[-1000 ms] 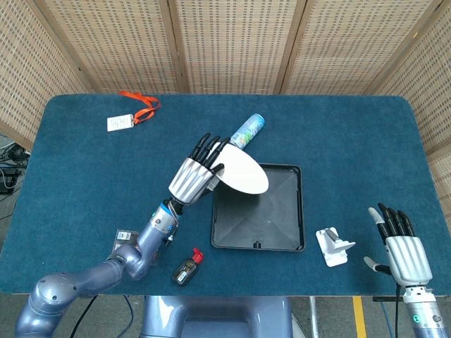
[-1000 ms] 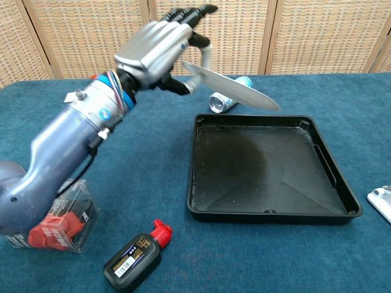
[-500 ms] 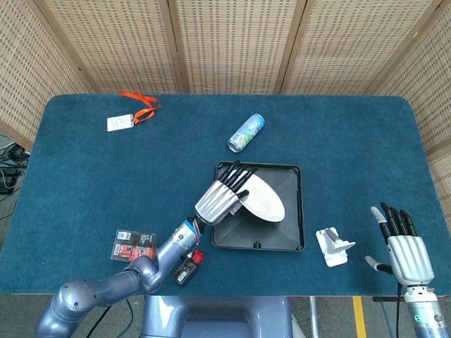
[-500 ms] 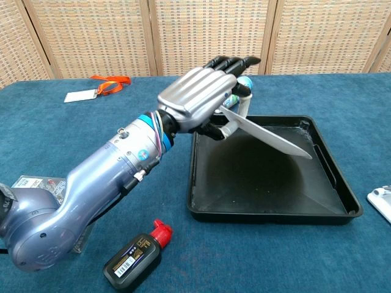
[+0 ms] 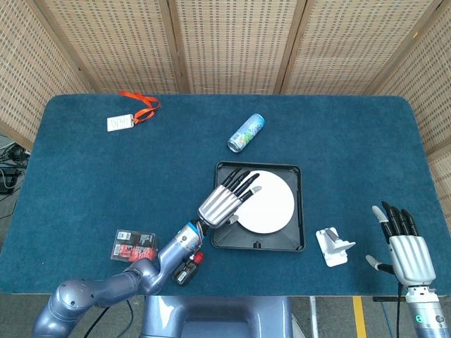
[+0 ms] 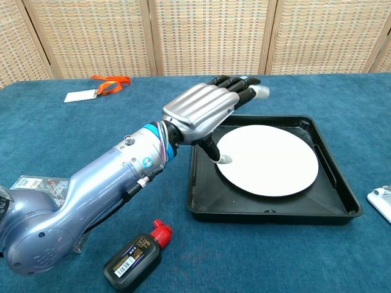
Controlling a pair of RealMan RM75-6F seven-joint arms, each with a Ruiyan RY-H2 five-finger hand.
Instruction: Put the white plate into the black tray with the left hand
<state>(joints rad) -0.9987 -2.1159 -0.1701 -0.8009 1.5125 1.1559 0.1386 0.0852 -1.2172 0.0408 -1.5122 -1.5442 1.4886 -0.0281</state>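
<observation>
The white plate [image 5: 269,204] [image 6: 269,160] lies flat inside the black tray [image 5: 292,243] [image 6: 269,210], filling most of its floor. My left hand [image 5: 227,199] [image 6: 208,110] hovers over the tray's left side with its fingers spread apart above the plate's left edge, holding nothing. The thumb tip points down near the plate's rim. My right hand [image 5: 405,248] stays at the table's near right corner, fingers straight and apart, empty; the chest view does not show it.
A drink can [image 5: 246,132] lies behind the tray. A small black bottle with a red cap [image 5: 186,268] [image 6: 135,254] and a red-and-black packet [image 5: 135,244] sit at the near left. A white clip-like object [image 5: 334,246] is right of the tray. An orange lanyard with badge [image 5: 130,113] lies far left.
The left hand lowered the tilted plate into the tray and let go; the plate now lies flat and the fingers have spread. The right hand stayed put.
</observation>
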